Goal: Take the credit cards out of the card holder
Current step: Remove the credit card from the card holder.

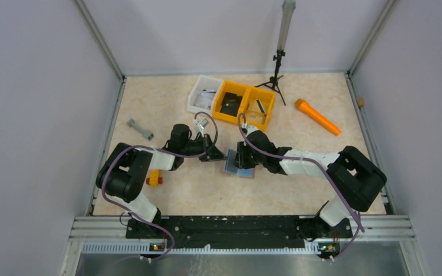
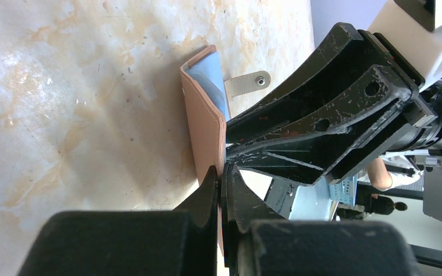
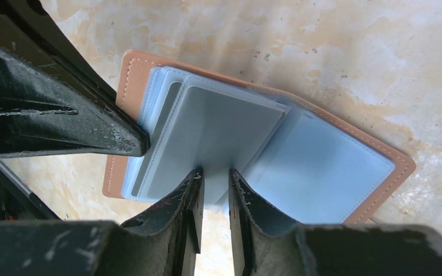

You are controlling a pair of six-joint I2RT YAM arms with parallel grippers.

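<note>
L gripper [image 2: 221, 172] is pressed shut on the reddish-brown cover of the card holder [image 2: 204, 121]. It pinches the cover's edge, and that flap looks raised off the table [image 2: 63, 115], w/ the pale blue lining turned away from it twd the R gripper [image 3: 216, 172]. A small tab [image 2: 247, 84] w/ a snap sticks out past the flap, on the far side from the L fingertips.

R gripper is just opposite, its tips close to L's. Its fingers stand a narrow gap apart w/ nothing seen btwn them. The tips sit at the near edge of the clear sleeves [image 3: 149, 115] fanned inside the holder — can't tell if they touch. A greyish card [image 3: 230, 129] looks to lie in the top sleeve, right ahead of the R fingertips, inside the holder. The holder's other half lies flat on the table — to the right of the R fingers in the wrist view.

Yellow bins [image 1: 244, 103] sit beyond both grippers, well apart.
</note>
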